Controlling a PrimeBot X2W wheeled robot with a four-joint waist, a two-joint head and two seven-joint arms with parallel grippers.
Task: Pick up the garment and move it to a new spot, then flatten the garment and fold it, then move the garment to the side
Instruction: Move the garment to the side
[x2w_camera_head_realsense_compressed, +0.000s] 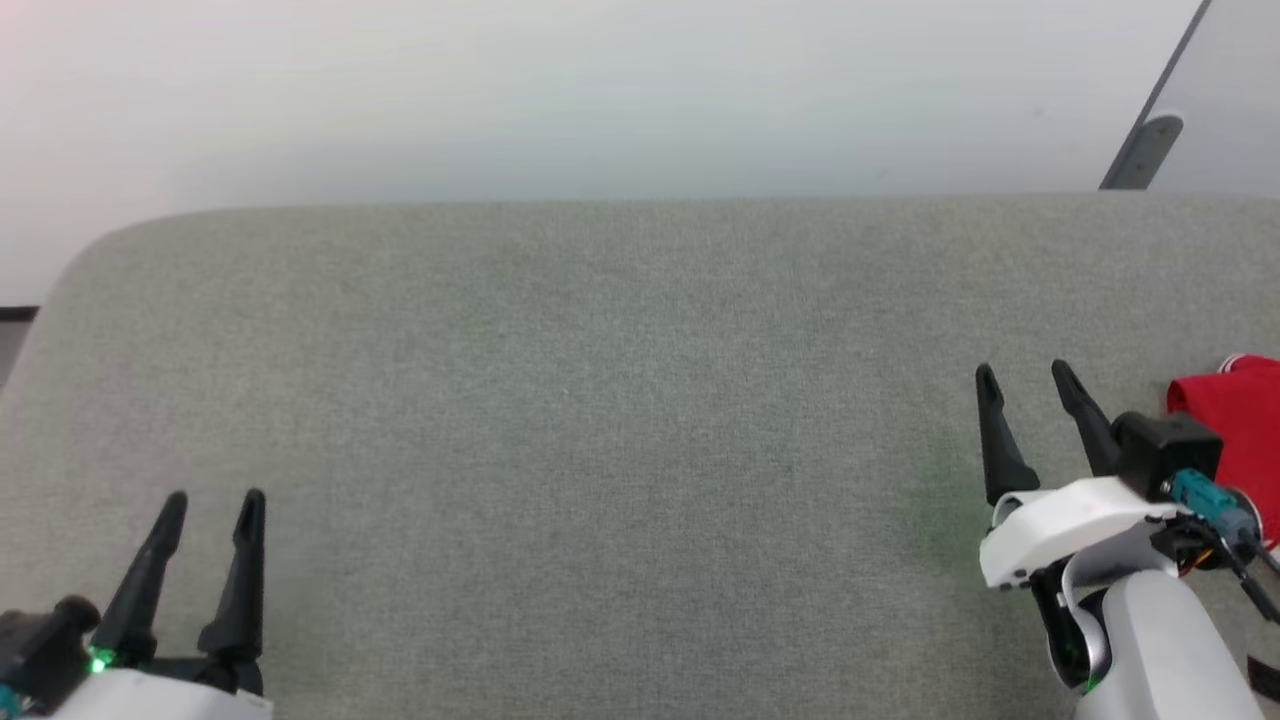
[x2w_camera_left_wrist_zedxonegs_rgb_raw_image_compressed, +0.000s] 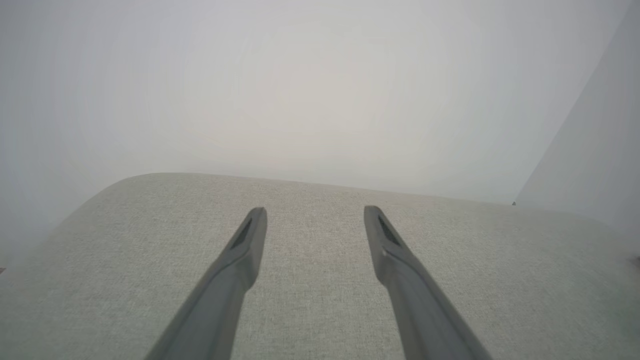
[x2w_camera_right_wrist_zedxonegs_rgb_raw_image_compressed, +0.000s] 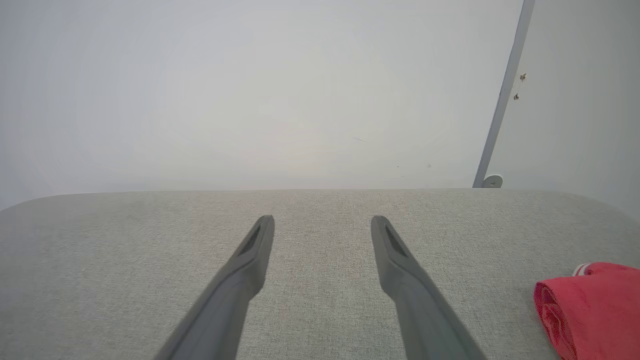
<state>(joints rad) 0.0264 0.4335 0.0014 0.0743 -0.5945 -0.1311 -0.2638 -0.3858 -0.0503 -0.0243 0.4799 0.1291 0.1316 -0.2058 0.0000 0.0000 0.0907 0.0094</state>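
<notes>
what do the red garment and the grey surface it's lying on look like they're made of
The red garment looks like soft, thin cloth, perhaps a synthetic jersey knit: it lies in rounded matte folds, with striped trim at one edge. The grey surface seems covered in matte woven upholstery fabric: a fine flecked weave shows.

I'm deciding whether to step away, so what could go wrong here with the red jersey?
The red jersey lies folded at the right of the grey padded surface, beside the open right gripper; that arm could snag or shove it. The open left gripper is far off for helping.
</notes>
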